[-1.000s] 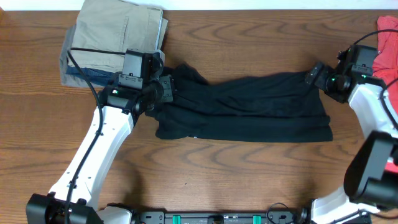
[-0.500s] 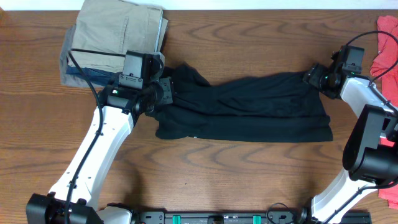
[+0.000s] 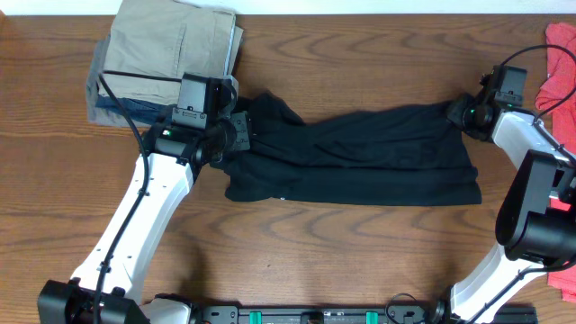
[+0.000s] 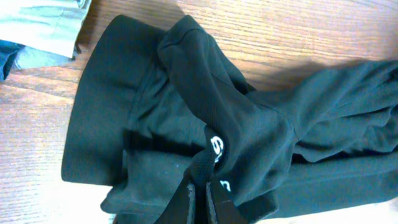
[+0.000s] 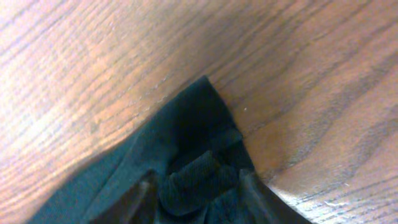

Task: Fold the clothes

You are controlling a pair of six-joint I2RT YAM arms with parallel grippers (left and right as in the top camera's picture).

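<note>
Shirt (image 3: 360, 157), left hand (image 4: 200, 191) pinching it, right hand (image 5: 199, 183) closing on it

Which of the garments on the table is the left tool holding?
The black shirt, spread out mid-table: the left tool pinches its bunched left end, the right tool is closing on its far right corner. The folded khaki stack and the red garment lie ungripped.

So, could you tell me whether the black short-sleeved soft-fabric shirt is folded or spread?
Spread, rumpled, not folded: the black shirt lies stretched across the wooden table, left gripper pinching one end, right gripper closing on the other.
</note>
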